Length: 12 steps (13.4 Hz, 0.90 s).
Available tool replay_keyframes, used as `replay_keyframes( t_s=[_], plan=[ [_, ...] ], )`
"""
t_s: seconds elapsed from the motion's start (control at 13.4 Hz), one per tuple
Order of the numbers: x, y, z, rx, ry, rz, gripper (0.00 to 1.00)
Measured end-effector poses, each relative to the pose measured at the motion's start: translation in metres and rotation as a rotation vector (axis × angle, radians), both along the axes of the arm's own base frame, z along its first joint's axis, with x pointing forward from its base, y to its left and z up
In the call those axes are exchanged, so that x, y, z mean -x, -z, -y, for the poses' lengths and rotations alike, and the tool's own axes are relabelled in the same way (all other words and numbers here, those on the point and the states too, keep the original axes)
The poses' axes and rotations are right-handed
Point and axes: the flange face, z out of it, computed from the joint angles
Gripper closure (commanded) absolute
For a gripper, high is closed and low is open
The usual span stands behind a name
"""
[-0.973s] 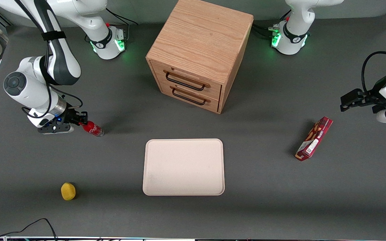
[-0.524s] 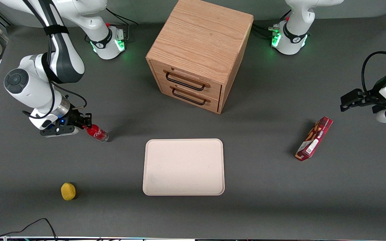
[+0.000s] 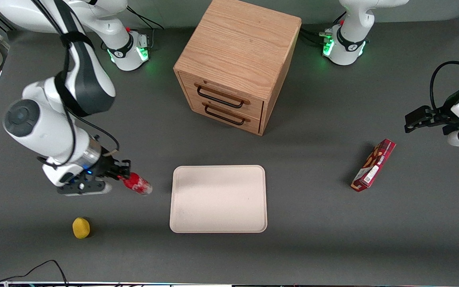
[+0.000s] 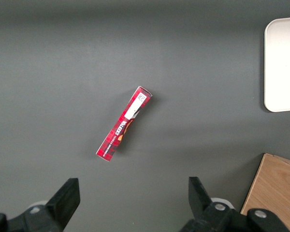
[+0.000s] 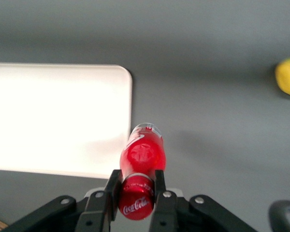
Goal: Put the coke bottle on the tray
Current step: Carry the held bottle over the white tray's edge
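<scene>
My right gripper [image 3: 122,176] is shut on the cap end of the coke bottle [image 3: 137,185], a small red bottle with white script and a clear base. It holds the bottle tilted, lifted off the dark table, base pointing toward the tray. In the right wrist view the gripper [image 5: 137,186] has both fingers pressed on the bottle's cap. The pale cream tray [image 3: 218,199] lies flat beside the bottle, a short gap away toward the parked arm's end; it also shows in the right wrist view [image 5: 58,118] and partly in the left wrist view [image 4: 283,67].
A wooden two-drawer cabinet [image 3: 235,63] stands farther from the front camera than the tray. A small yellow object [image 3: 81,227] lies nearer the camera than the gripper, also in the right wrist view [image 5: 289,76]. A long red snack box [image 3: 373,165] lies toward the parked arm's end.
My right gripper, still holding the coke bottle, has moved nearer the front camera and toward the tray, closing much of the gap to the tray's edge.
</scene>
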Motion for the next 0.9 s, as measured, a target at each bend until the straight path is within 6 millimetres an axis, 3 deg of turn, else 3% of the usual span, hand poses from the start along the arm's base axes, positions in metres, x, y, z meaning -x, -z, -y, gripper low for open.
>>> replay_keyframes(
  t_s=[0.22, 0.6, 0.9],
  plan=[
    [-0.018, 0.037, -0.046, -0.012, 0.024, -0.022, 1.00],
    [-0.051, 0.087, -0.064, -0.042, 0.040, 0.036, 1.00],
    [-0.049, 0.107, -0.096, -0.055, 0.061, 0.040, 1.00]
  ],
)
